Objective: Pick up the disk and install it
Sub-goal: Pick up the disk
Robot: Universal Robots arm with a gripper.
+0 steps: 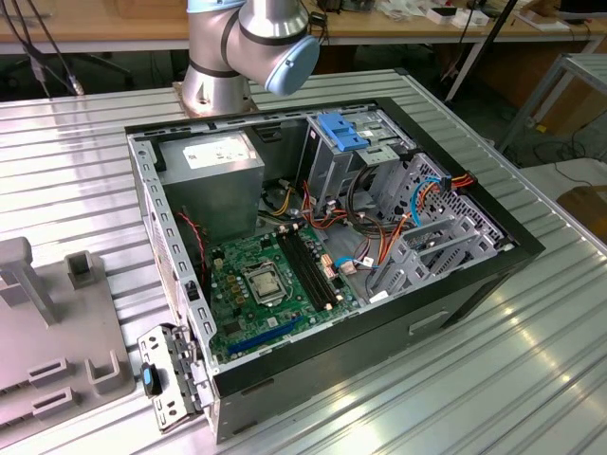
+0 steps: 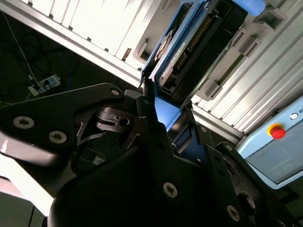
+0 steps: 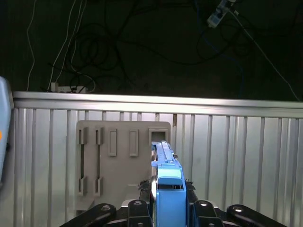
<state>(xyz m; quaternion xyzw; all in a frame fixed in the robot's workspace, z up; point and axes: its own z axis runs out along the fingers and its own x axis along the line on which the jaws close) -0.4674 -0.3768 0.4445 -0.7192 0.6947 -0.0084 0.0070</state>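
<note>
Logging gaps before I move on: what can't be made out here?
1. Exterior view: the arm is cut off by the top edge above its base joints.
2. First wrist view: the disk is edge-on, so its flat faces are hidden; the jaws cover its near end.
3. Same view: whether the disk sits clear of the grey fixture cannot be told.

You see bright blue on the disk [image 3: 169,182], a black gripper [image 3: 169,201], a green motherboard [image 1: 275,289], a ribbed silver table [image 1: 76,161].
</note>
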